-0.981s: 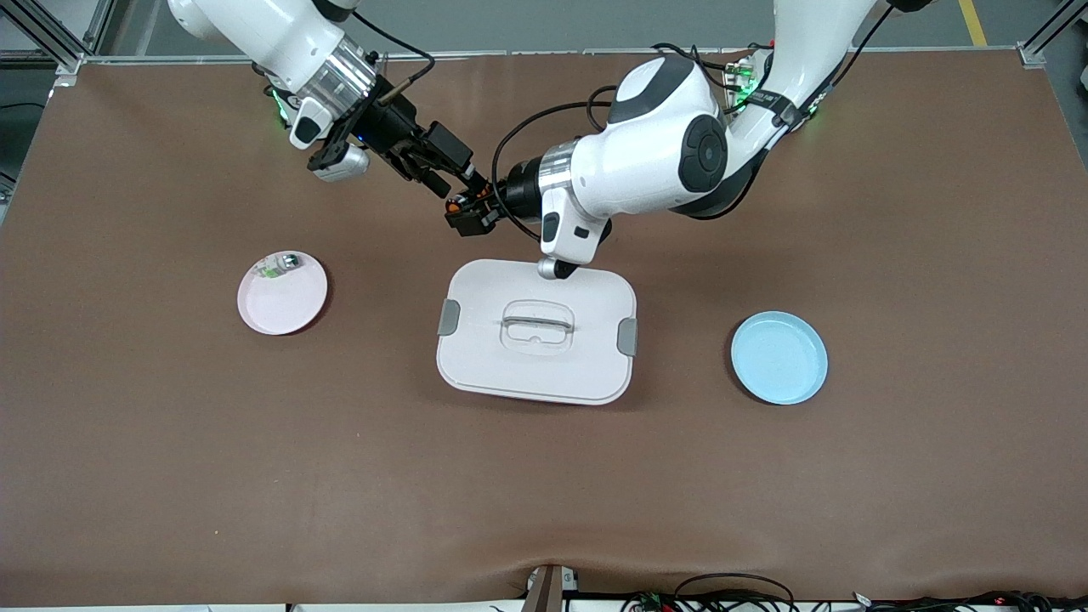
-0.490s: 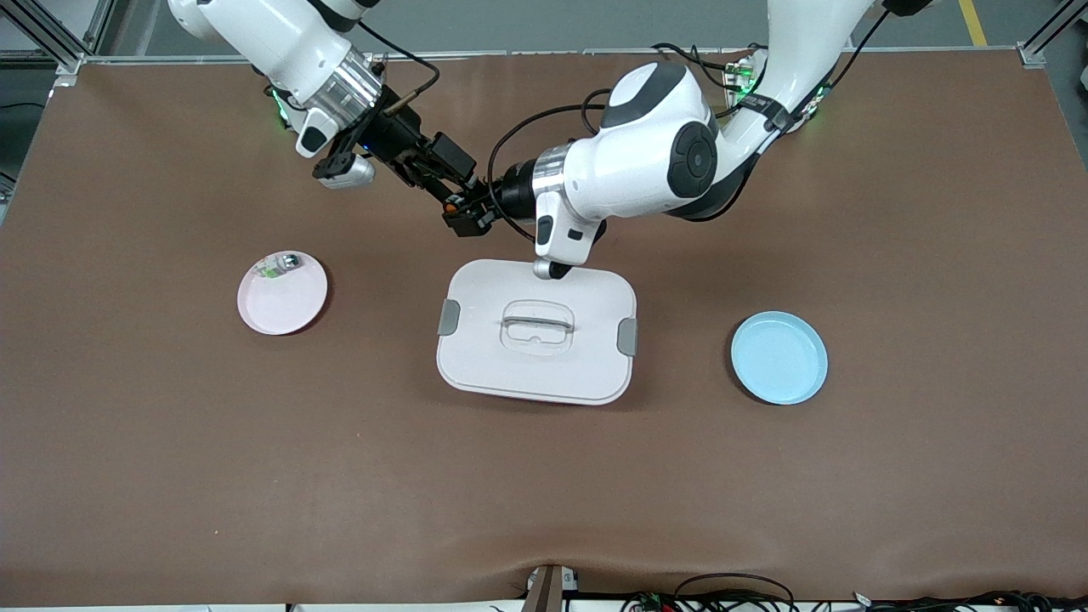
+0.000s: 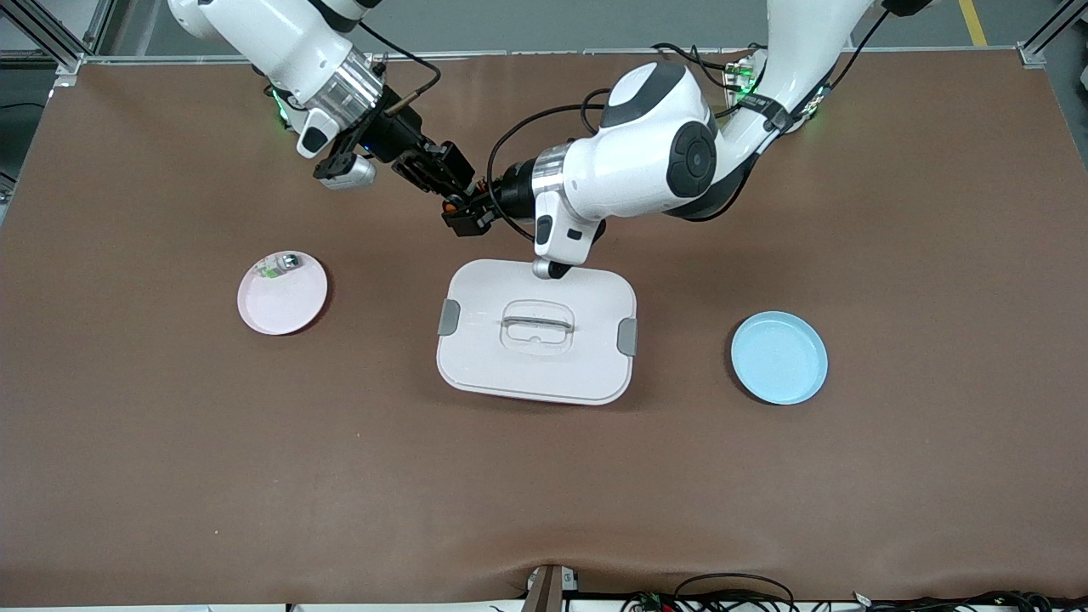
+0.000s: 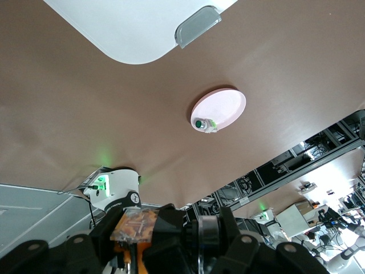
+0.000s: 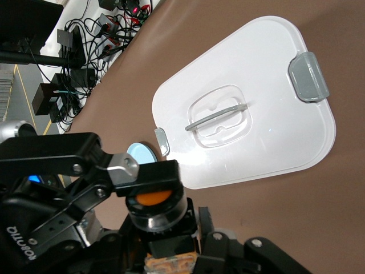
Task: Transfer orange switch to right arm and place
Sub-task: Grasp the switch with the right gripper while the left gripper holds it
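Observation:
The orange switch [image 3: 456, 204] hangs in the air between both grippers, over the bare mat just farther from the front camera than the white lidded box [image 3: 586, 374]. My left gripper [image 3: 467, 216] is shut on it. My right gripper [image 3: 448, 192] comes in from the right arm's end, and its fingers are closing on the switch's black body. In the right wrist view the orange cap [image 5: 151, 198] faces the camera, above my right gripper [image 5: 171, 242]. In the left wrist view the switch [image 4: 171, 228] lies sideways in my left gripper [image 4: 171, 251], its terminals showing.
A pink plate [image 3: 285, 310] holding a small clear greenish part [image 3: 276, 268] lies toward the right arm's end. A blue plate [image 3: 779, 357] lies toward the left arm's end. The box lid has a clear handle [image 3: 537, 325] and grey side clips.
My right gripper has moved in onto the switch held by the left gripper, and its fingers have narrowed around it. The left arm shifted slightly toward the right arm.

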